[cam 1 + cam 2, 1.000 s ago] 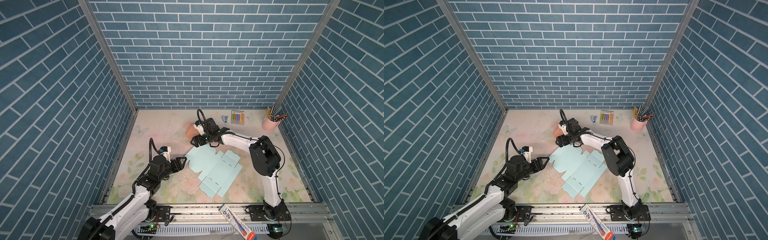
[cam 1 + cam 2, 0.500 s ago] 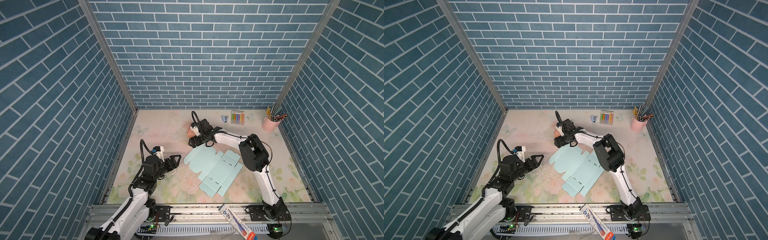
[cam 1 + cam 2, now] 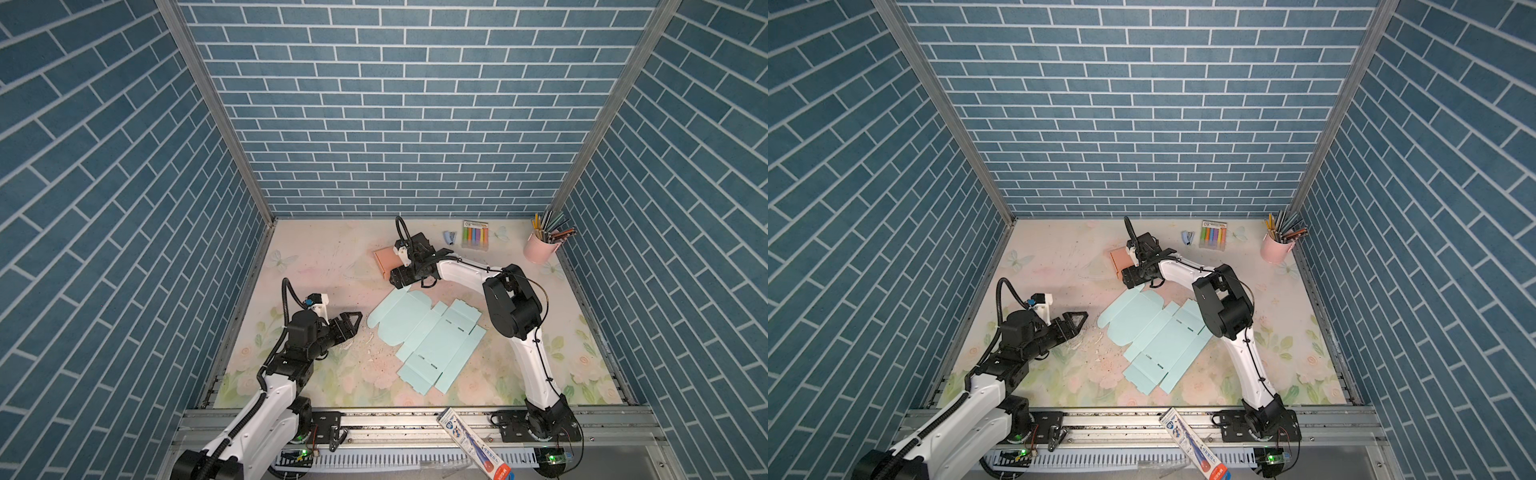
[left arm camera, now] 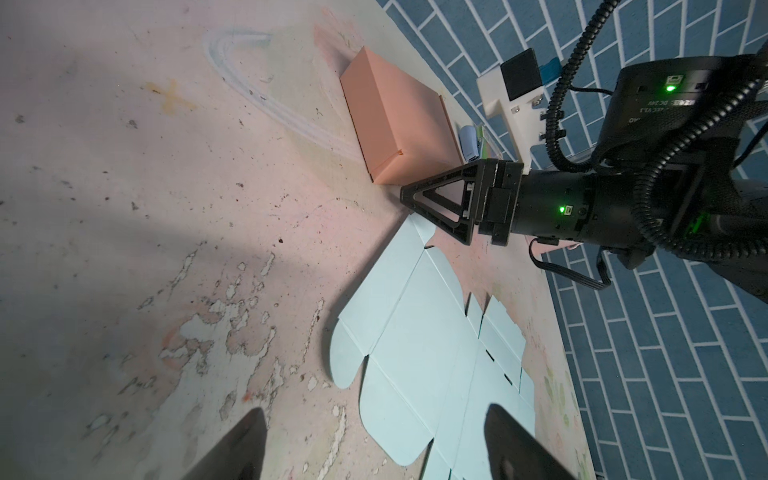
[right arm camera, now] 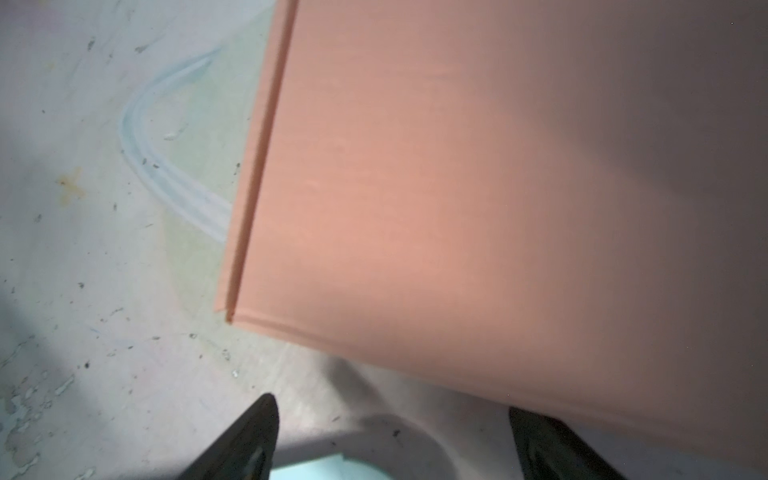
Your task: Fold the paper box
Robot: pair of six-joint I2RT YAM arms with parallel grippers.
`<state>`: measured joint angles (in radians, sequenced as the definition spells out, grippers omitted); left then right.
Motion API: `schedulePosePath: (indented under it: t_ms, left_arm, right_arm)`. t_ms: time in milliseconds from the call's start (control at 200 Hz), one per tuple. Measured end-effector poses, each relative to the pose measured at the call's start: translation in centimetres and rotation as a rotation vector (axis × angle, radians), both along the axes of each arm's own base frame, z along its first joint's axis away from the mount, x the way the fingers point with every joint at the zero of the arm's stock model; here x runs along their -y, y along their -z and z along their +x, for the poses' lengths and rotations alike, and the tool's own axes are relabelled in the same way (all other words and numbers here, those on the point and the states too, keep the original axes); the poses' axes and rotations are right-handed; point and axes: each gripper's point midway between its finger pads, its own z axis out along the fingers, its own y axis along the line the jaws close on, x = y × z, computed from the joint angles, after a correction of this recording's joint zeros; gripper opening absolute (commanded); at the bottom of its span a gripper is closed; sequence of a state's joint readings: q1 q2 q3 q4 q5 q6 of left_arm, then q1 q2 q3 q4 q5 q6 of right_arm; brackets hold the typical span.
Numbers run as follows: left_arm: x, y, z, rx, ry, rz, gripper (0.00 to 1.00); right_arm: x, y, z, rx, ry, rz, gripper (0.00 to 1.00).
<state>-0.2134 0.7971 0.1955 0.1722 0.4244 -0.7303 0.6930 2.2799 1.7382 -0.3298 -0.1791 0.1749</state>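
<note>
- The paper box (image 3: 428, 338) lies flat and unfolded on the bench (image 3: 316, 257), in the middle and toward the front edge.
- The left hand (image 3: 356, 319), fingers spread and empty, hovers left of the bench's middle, just beside the sheet's rounded flaps.
- The right hand (image 3: 398, 277), also spread and empty, sits beside a closed orange box (image 3: 384, 258) toward the back edge.

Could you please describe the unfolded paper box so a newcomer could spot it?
Look at the floral tabletop enclosed by blue brick walls; near its middle a pale blue die-cut sheet lies flat. Unlike the small orange box behind it, which is already folded up, this one is spread out with tabs and slots showing.
</note>
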Motion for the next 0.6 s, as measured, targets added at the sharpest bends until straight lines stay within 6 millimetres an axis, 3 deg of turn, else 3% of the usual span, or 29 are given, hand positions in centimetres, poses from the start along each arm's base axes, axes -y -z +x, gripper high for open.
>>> schedulePosePath:
  t_ms: [225,400,600]
  left_arm:
    - [-0.1,0.4,0.0,-0.012,0.0,0.009,0.83]
    - [-0.1,0.4,0.0,-0.011,-0.002,0.009,0.83]
    - [-0.2,0.0,0.1,0.002,-0.005,0.002,0.83]
  right_arm:
    - [-0.4,-0.1,-0.2,-0.005,-0.011,0.01,0.88]
    - [-3.3,-0.8,-0.6,0.012,-0.06,0.043,0.88]
    - [-5.1,-0.7,-0.8,0.016,-0.088,0.063,0.88]
